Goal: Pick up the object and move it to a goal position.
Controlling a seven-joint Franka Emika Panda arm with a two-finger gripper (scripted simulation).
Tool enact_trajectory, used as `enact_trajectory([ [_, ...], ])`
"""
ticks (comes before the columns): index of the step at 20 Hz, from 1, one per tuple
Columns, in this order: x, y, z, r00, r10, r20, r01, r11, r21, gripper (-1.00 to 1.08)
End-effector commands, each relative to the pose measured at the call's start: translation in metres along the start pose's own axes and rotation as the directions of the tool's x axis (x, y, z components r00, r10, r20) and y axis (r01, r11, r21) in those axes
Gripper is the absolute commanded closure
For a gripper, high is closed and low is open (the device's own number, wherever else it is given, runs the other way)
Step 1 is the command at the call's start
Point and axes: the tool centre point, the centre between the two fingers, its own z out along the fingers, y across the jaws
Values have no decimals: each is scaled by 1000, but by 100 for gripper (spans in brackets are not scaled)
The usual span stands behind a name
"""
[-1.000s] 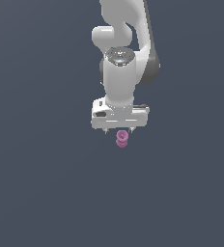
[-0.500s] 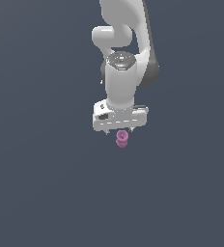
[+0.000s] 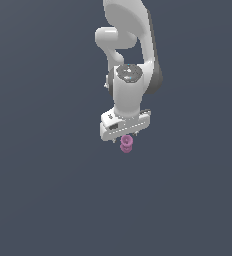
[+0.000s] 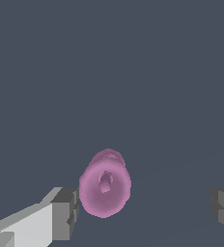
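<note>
The gripper hangs directly over the object, its fingers spread wide with the pink piece between them, nearer 1 finger. The grasp step looks in hand; next, likely centre, descend, and close.

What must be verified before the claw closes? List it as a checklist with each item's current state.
1. Claw open: ok. In the wrist view the two fingers stand wide apart.
2. Small pink-purple knobbly piece of stacked ring-like lobes between the fingers: ok, though off centre, close beside one finger and far from the other.
3. Contact with that near finger: cannot tell; the gap is too fine to read.
4. White claw positioned over the piece: ok in the exterior view, where the piece shows just under it.
5. Claw low enough to grip: cannot tell.
6. Goal position visible: not ok; no marker shows in either view.
</note>
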Motion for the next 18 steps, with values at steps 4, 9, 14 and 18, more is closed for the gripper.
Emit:
enact_trajectory([
  [4, -11, -11, 21, 985, -172, 13, 172, 985, 0, -92],
  [9, -20, -19, 36, 955, -296, 21, 296, 955, 5, -92],
  [14, -26, -25, 45, 926, -377, 26, 377, 926, 9, -92],
  [18, -28, -28, 50, 910, -413, 27, 413, 911, 12, -92],
])
